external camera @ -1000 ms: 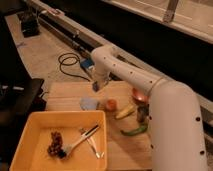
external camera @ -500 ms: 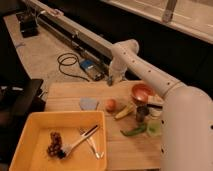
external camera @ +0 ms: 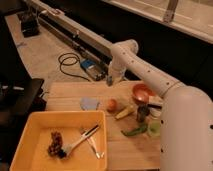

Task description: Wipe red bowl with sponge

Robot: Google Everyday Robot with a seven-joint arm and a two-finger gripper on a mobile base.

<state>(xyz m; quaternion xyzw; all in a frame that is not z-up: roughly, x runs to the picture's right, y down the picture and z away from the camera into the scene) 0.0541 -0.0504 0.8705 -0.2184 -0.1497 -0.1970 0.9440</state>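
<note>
The tool hangs closed tight at the back edge of the tabletop, it does not hold the sponge, and the red bowl sits near it, on the side where the white arm comes from.

**Occlusions and cut-offs, placed from the yellow tub**

The yellow tub is cut off at its near-left corner by the bottom edge. The dark lump inside it is a bunch of grapes. Far right of the tub, the red bowl is partly hidden by the arm, which is cropped at the right and bottom edges. The pale green cup is overlapped likewise. Beyond the tub's far-right corner, the gripper is seen small and dark. Whether anything is gripped cannot be made out.
</note>
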